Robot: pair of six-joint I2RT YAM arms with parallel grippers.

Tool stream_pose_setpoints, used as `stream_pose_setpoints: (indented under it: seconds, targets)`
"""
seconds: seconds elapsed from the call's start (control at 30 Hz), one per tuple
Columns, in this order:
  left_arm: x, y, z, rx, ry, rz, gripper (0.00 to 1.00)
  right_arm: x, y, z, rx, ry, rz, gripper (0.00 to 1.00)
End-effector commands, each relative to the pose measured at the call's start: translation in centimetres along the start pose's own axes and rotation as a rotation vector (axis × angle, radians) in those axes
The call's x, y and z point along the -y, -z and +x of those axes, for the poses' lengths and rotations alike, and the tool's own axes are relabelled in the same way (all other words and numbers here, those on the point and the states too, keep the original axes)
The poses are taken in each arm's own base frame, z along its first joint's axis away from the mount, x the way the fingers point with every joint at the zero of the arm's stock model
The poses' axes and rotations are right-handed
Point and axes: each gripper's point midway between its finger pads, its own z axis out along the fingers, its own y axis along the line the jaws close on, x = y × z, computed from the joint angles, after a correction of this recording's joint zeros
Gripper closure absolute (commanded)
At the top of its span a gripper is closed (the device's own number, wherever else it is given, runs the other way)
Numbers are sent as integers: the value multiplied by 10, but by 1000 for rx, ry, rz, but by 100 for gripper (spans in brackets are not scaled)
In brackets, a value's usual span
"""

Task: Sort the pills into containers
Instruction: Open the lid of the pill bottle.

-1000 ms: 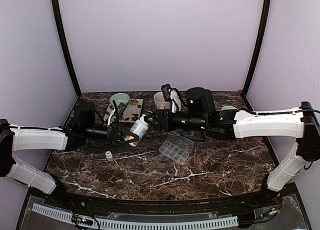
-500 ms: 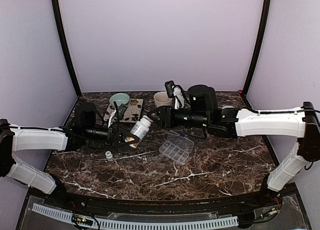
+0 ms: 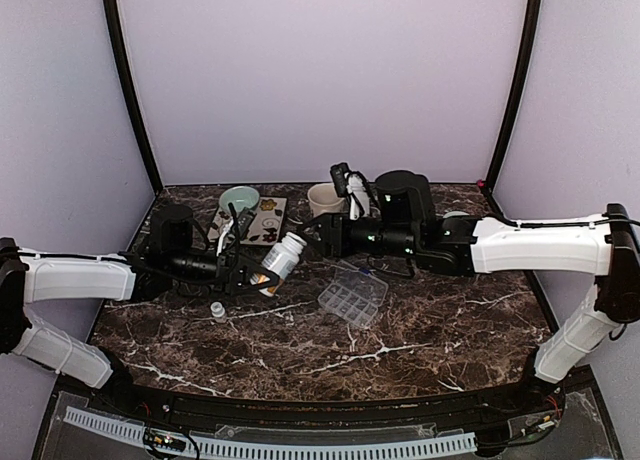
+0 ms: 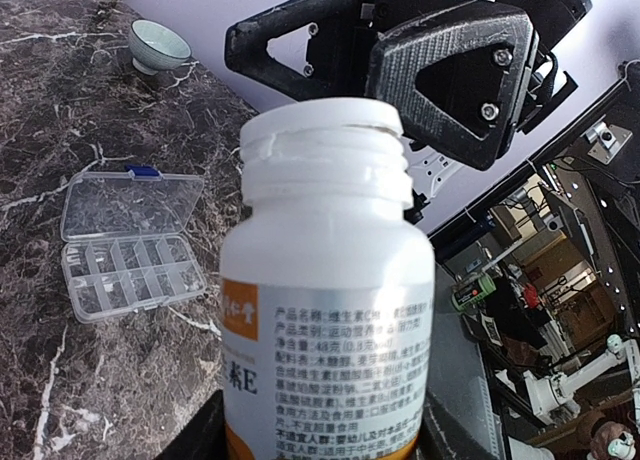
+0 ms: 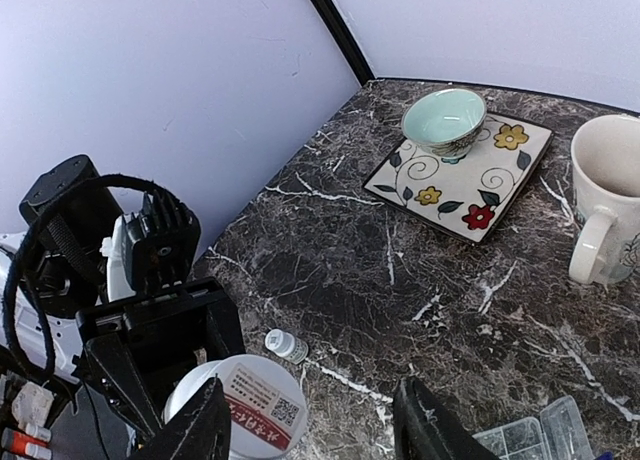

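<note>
The left gripper (image 3: pixel 256 276) clamps the pill bottle (image 3: pixel 280 255), its capped top slanting toward the open right gripper (image 3: pixel 312 235) just beyond, while the organizer tray (image 3: pixel 352 298) lies low to the bottle's right.

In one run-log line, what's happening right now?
left gripper: holding tilted bottle | right gripper: open, clear of bottle top | tray: lid open, on table

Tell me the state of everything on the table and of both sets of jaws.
Bottle: cap on, tilted, in the left jaws.
Left jaws: shut on the bottle.
Right jaws: open, nothing between them.
Tray: lid open, compartments look empty.
Mug: upright, looks empty.
Bowl: upright on the plate, empty.
Vial: loose on the table.
</note>
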Motion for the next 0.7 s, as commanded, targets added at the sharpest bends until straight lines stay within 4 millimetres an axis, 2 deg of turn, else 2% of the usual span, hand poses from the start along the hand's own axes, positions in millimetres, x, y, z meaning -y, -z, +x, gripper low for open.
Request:
stream_pose_setpoints:
  seconds: [0.0, 0.27, 0.37, 0.67]
  targets:
    - [10, 1, -16, 32, -69, 5, 86, -14, 17, -31, 82, 21, -21, 44]
    - [6, 0, -19, 44, -71, -13, 87, -17, 32, -25, 90, 15, -12, 45]
    - [4, 1, -20, 51, -72, -23, 89, -16, 33, -19, 79, 10, -8, 48]
    - [0, 3, -23, 61, -91, -68, 93, -20, 27, 5, 42, -17, -25, 85]
